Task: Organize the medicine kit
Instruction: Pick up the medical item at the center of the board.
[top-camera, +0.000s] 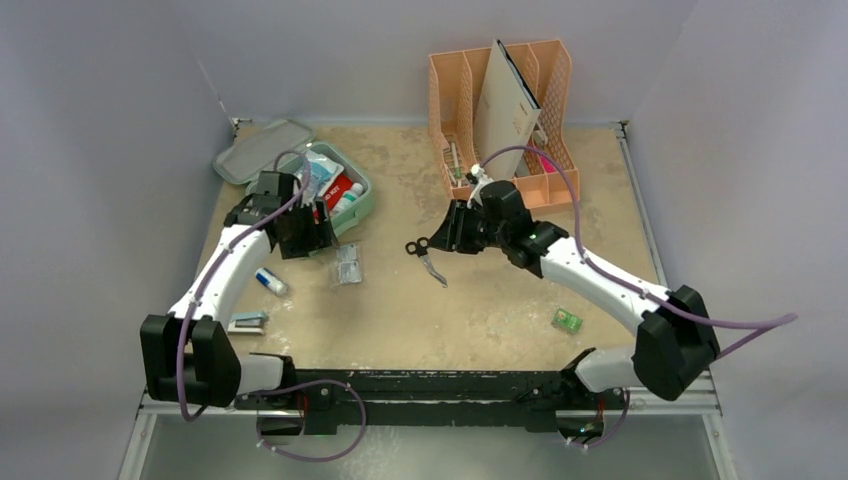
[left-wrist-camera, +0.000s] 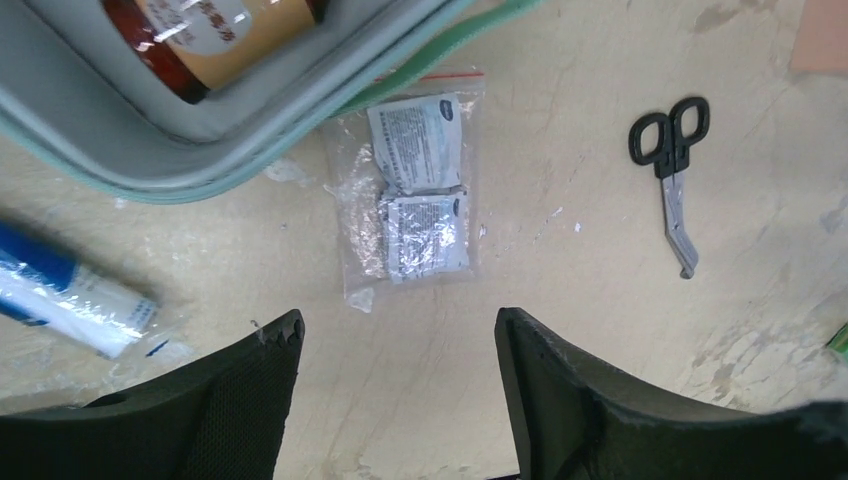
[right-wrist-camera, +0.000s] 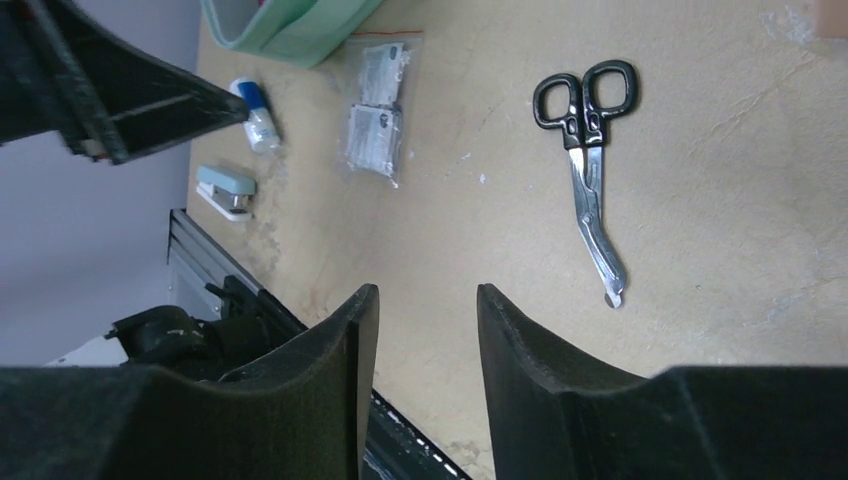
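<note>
The mint-green medicine kit (top-camera: 362, 205) lies open at the back left, lid (top-camera: 262, 152) flipped away and several items inside; its rim (left-wrist-camera: 200, 150) and a brown bottle (left-wrist-camera: 210, 35) show in the left wrist view. My left gripper (top-camera: 315, 238) hovers at the kit's near edge, open (left-wrist-camera: 400, 330) and holding nothing, just short of a clear bag of sachets (left-wrist-camera: 420, 195). My right gripper (top-camera: 450, 232) is open and empty (right-wrist-camera: 428, 295) above the table. Black-handled scissors (top-camera: 428, 258) lie beside it (right-wrist-camera: 590, 170).
A blue-and-white tube (top-camera: 270, 282) and a small stapler (top-camera: 247, 321) lie near the left arm. A small green box (top-camera: 567, 320) sits front right. The peach file organizer (top-camera: 505, 110) stands at the back behind the right arm.
</note>
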